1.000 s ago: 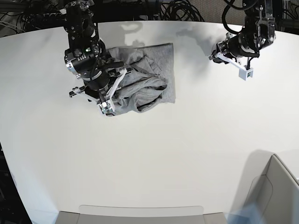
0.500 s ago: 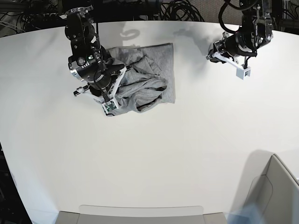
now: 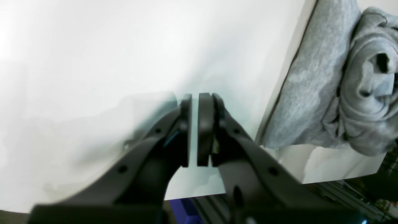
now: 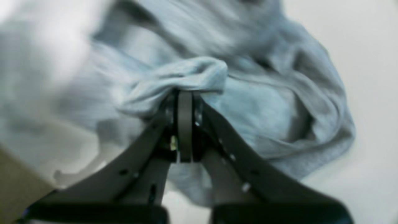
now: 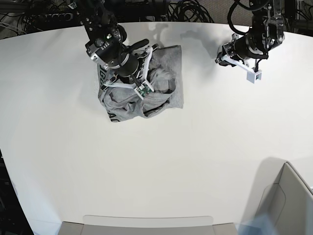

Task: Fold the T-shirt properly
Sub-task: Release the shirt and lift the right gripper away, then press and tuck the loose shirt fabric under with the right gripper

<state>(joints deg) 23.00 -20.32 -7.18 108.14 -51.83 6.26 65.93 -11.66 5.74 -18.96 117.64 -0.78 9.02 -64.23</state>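
The grey T-shirt (image 5: 168,61) lies crumpled at the back left of the white table (image 5: 171,161), with black lettering showing along its left edge. My right gripper (image 5: 145,88) is over the heap's middle. In the right wrist view this gripper (image 4: 185,93) is shut on a raised fold of the T-shirt (image 4: 267,124). My left gripper (image 5: 255,76) hangs over bare table at the back right, well away from the cloth. In the left wrist view its pads (image 3: 205,124) stand almost together with nothing between them, and the T-shirt (image 3: 311,93) lies off to the right.
A grey bin (image 5: 288,200) stands at the front right corner. A flat grey tray edge (image 5: 146,223) runs along the table's front. Black cables (image 5: 188,10) crowd the space behind the table's back edge.
My right gripper has shut on a fold of the T-shirt and moved back and to the right, dragging cloth with it. The left arm has barely shifted.
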